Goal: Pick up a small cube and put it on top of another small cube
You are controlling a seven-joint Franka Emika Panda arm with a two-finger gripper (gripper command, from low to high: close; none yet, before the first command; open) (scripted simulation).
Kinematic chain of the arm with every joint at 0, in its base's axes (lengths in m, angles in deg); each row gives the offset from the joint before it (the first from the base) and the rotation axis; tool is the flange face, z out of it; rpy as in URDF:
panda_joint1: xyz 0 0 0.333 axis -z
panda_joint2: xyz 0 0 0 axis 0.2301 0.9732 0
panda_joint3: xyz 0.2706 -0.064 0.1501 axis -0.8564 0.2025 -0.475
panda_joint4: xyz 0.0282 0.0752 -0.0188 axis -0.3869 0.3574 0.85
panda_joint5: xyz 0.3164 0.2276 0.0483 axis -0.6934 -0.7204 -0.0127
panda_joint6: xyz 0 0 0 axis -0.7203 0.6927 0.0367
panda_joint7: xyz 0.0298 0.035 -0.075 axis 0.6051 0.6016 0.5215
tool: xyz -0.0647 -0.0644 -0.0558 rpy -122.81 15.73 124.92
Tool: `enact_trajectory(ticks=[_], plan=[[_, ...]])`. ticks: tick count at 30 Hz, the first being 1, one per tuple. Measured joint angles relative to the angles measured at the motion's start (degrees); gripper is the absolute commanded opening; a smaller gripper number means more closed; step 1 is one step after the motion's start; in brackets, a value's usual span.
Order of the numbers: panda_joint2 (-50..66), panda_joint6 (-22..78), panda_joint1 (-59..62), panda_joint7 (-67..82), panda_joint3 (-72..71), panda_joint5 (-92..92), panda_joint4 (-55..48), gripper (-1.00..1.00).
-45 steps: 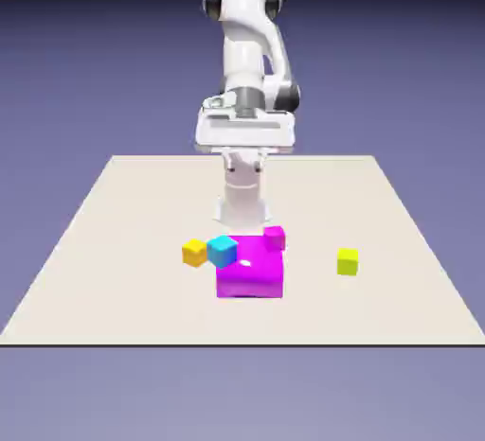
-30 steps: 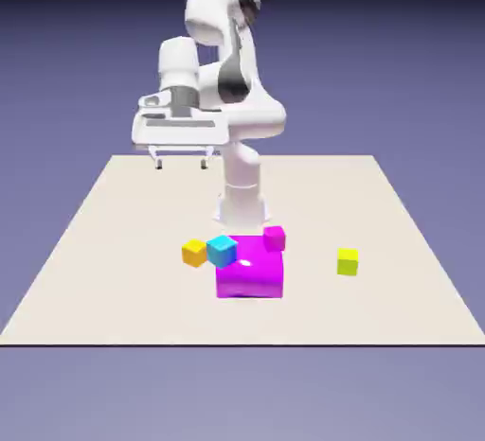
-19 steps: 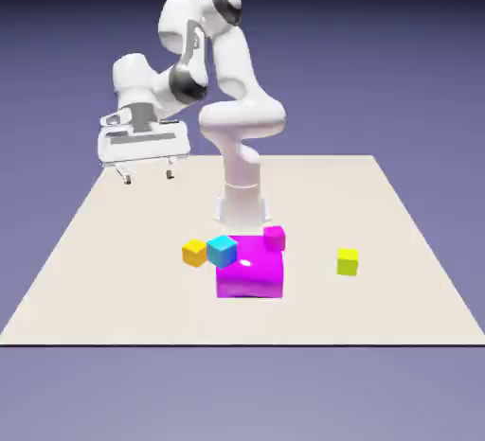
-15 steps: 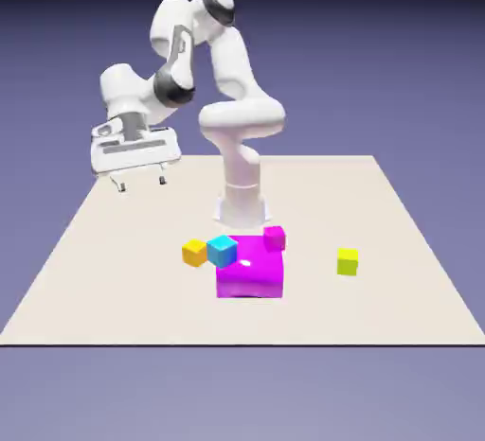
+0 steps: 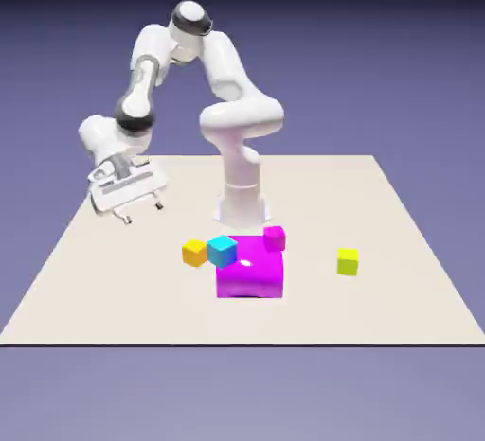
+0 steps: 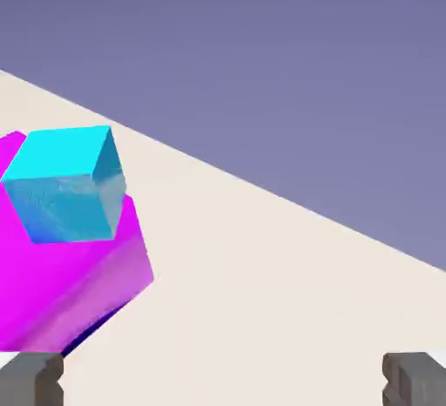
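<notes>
The small orange-yellow cube (image 5: 194,253) rests on the table just left of a cyan cube. The other small cube, lime yellow-green (image 5: 348,261), sits alone toward the exterior view's right. My gripper (image 5: 142,213) hangs open and empty above the table's left part, up and to the left of the orange cube and well apart from it. In the hand view neither task cube shows; my fingertips (image 6: 31,379) stand wide apart at the bottom edge with nothing between them.
A big magenta block (image 5: 250,266) stands mid-table with a small cyan cube (image 5: 223,250) at its left corner and a small magenta cube (image 5: 275,238) behind it. The hand view shows the cyan cube (image 6: 68,185) against the magenta block (image 6: 61,287).
The arm has swung from the middle toward the exterior view's left and lowered, bringing the open gripper nearer the table. No cube has moved.
</notes>
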Motion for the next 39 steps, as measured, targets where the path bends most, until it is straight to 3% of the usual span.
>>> enact_trajectory(ticks=[15,23,24,33,39], plan=[[-5.66,12.04,-8.19,33.09,31.14,-0.49,-2.07,0.0],[-5.39,3.67,-20.65,42.06,37.29,-10.16,-0.59,0.0],[-5.35,2.59,-22.25,43.21,38.08,-11.41,-0.39,-1.0],[-5.67,12.1,-8.21,33.07,31.2,-0.34,-2.07,-1.0],[-6.93,15.67,-17.21,25.6,23.12,2.77,-7.59,-1.0]])
